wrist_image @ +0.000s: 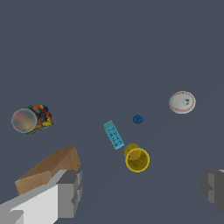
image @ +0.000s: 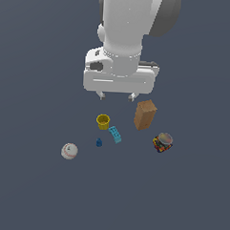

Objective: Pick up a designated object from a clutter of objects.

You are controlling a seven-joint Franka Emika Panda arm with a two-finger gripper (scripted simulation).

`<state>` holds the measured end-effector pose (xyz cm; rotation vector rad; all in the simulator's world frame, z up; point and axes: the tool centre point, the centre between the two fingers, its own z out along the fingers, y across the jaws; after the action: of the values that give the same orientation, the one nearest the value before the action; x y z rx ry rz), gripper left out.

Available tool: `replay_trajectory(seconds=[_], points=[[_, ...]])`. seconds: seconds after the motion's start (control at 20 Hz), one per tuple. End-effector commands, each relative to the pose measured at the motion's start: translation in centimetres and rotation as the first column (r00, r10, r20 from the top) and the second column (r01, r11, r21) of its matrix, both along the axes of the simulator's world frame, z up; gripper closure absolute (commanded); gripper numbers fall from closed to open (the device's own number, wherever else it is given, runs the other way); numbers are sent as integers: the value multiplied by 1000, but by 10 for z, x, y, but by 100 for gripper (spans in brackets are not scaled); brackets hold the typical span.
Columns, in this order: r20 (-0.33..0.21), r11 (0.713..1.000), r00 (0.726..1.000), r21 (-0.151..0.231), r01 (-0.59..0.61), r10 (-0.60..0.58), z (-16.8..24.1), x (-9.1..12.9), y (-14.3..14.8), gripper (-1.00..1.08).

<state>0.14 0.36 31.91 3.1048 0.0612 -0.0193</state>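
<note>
Beside yellow cup (image: 103, 121), cyan brick (image: 115, 134) (lying diagonal)

Simulated scene, featureless dark grey floor (image: 31, 198)

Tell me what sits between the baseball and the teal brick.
The tiny dark-blue piece sits between the baseball and the teal brick, touching neither; both the exterior and wrist views show it.

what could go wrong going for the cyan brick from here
1. The cyan brick lies close beside the yellow cup, so a finger of the open end effector may knock the cup on descent.
2. The tiny dark-blue piece sits near the brick and could be mistaken for it.
3. The tall brown box stands near the approach path and might be clipped.
</note>
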Motion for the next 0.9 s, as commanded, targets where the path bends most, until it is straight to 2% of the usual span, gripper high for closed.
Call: replay_trajectory(seconds=[0.0,0.5,0.85], points=[[0,1000,1000,0,0,0,0,0,0,-92],[-31,1000,999,-8,9,-9,-11,-5,14,-92],[-31,1000,999,-8,8,-8,-11,-5,14,-92]])
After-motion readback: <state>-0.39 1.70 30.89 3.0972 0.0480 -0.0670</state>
